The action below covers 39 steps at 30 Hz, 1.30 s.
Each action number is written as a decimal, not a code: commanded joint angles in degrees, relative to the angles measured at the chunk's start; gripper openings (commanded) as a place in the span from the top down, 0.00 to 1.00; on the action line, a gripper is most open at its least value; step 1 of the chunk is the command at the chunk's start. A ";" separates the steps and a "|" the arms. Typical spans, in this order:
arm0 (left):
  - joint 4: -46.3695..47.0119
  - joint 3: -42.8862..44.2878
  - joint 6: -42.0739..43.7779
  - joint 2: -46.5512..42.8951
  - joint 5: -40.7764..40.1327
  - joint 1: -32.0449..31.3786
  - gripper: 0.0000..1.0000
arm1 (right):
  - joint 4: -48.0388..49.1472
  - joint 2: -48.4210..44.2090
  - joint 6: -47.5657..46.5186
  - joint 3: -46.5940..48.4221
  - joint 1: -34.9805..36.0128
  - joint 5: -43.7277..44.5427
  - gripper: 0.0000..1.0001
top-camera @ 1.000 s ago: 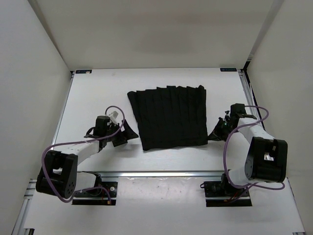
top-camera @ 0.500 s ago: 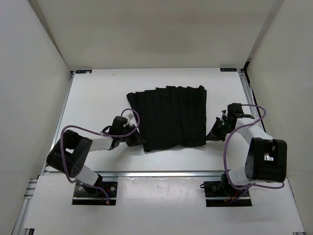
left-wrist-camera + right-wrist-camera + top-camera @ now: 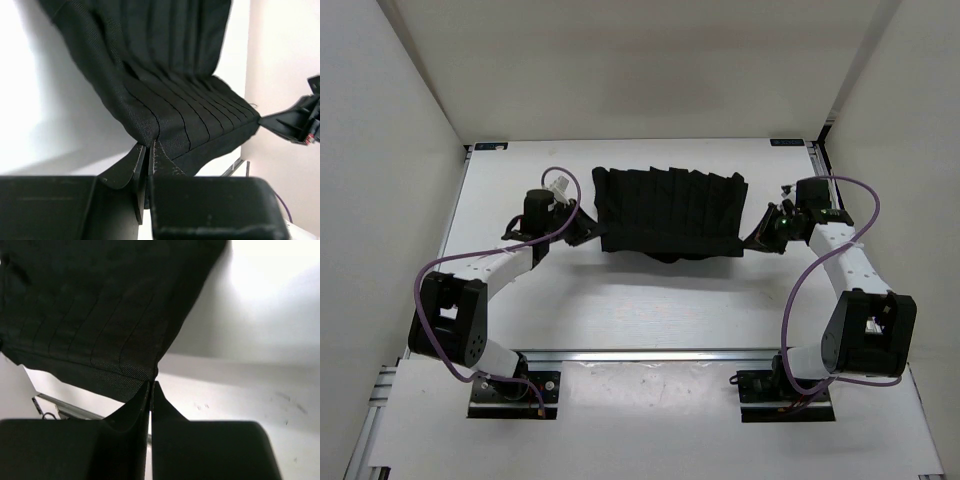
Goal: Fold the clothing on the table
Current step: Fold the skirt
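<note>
Black clothing (image 3: 670, 205) toward 12 o'clock on table (image 3: 620, 300), corners pinched at 8 and 4 o'clock by clamped left gripper (image 3: 148, 150) and right gripper (image 3: 151, 385); fold judged half-made, lay-down and release outstanding.

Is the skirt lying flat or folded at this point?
Mid-fold: both near corners of the clothing are pinched and lifted off the table by the left gripper and right gripper; the fabric sags between them.
</note>
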 commanded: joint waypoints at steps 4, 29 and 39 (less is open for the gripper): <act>-3.42 -1.89 5.66 -2.04 0.87 1.33 1.00 | 1.02 0.72 -3.48 3.26 0.96 3.95 1.00; -18.45 -14.76 -0.32 -34.67 -1.84 4.31 1.00 | -10.86 -11.27 -3.49 7.02 9.14 4.58 1.00; -10.03 -5.87 -0.13 -10.50 -9.23 9.40 1.00 | 9.09 12.83 -1.82 15.47 5.62 -4.66 1.00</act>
